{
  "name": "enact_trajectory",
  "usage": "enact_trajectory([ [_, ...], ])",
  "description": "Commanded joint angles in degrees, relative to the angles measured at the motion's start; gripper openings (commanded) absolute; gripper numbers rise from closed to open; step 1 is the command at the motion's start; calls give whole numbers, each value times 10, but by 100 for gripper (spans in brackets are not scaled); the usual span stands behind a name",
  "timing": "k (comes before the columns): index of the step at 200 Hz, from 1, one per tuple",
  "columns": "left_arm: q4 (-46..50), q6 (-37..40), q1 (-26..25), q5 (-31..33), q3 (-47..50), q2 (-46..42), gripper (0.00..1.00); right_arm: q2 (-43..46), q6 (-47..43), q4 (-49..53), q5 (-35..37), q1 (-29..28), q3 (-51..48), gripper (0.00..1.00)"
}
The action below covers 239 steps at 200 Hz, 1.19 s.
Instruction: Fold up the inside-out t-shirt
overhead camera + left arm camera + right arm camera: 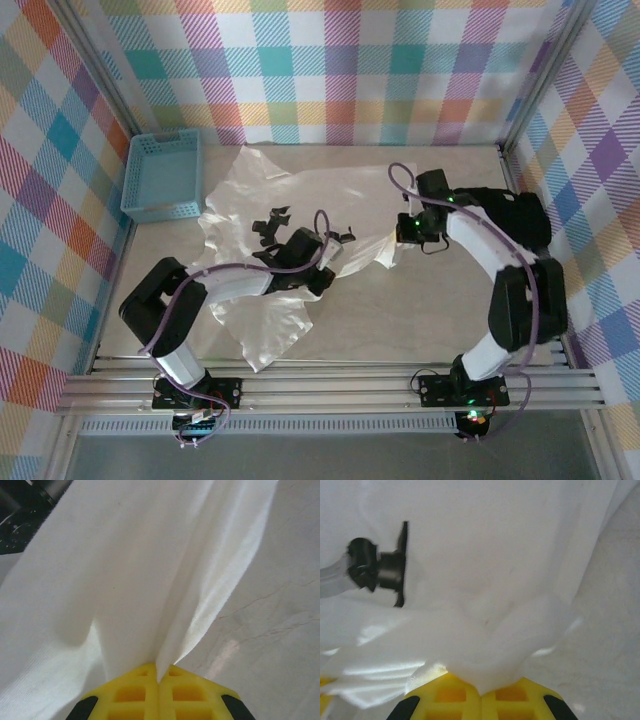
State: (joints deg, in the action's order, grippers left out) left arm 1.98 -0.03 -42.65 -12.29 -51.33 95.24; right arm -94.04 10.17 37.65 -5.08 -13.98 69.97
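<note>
My left pincer [159, 674] is clamped on a fold of the shirt [125, 570]. My right pincer [481, 689] pinches another bunch of it.

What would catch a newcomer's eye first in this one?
The white t-shirt lies crumpled across the middle of the table. The left gripper and the right gripper are each shut on a pinch of its cloth. A blue basket sits in the far left corner, against loud plaid walls.

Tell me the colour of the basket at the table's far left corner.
The basket is light blue; the top external view shows it best.
</note>
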Motion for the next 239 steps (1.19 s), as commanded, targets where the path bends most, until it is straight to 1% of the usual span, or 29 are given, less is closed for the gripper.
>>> enact_trajectory([
  [1,3,-34,18,-97,23,-6,0,-72,-25,10,65,1,57,10],
  [20,-19,-55,31,-120,26,-4,0,-128,-27,33,111,1,109,15],
  [32,-26,-66,34,-128,21,1,0,-130,-27,46,119,0,115,21],
  [49,-27,-77,34,-134,12,9,0,-84,-15,28,88,0,64,32],
  [58,-29,-81,33,-135,10,14,0,-48,-1,13,54,0,24,38],
  [67,-31,-85,34,-138,8,17,0,-9,18,-9,17,-4,-21,41],
  [75,-33,-87,34,-139,8,20,0,23,35,-34,-11,-15,-59,45],
  [84,-33,-90,34,-141,8,23,0,46,55,-58,-24,-34,-92,50],
  [101,-32,-92,33,-145,6,24,0,51,87,-88,-18,-58,-116,55],
  [126,-30,-88,34,-143,7,21,0,25,119,-151,-12,-63,-123,60],
  [148,-25,-84,34,-140,7,21,0,-14,131,-174,3,-70,-103,54],
  [169,-26,-84,34,-139,9,21,0,-46,130,-175,26,-76,-84,48],
  [180,-26,-84,34,-138,9,19,0,-61,122,-165,43,-76,-75,40],
  [188,-25,-84,34,-135,8,18,0,-65,115,-160,55,-76,-72,33],
  [198,-23,-84,34,-131,9,15,0,-60,104,-150,70,-76,-70,24],
  [216,-20,-88,35,-120,12,6,0,-26,76,-131,99,-66,-74,12],
  [227,-24,-95,39,-116,19,0,0,1,58,-122,96,-52,-79,5],
  [239,-35,-108,48,-124,27,-9,0,25,37,-105,72,-33,-74,2],
])
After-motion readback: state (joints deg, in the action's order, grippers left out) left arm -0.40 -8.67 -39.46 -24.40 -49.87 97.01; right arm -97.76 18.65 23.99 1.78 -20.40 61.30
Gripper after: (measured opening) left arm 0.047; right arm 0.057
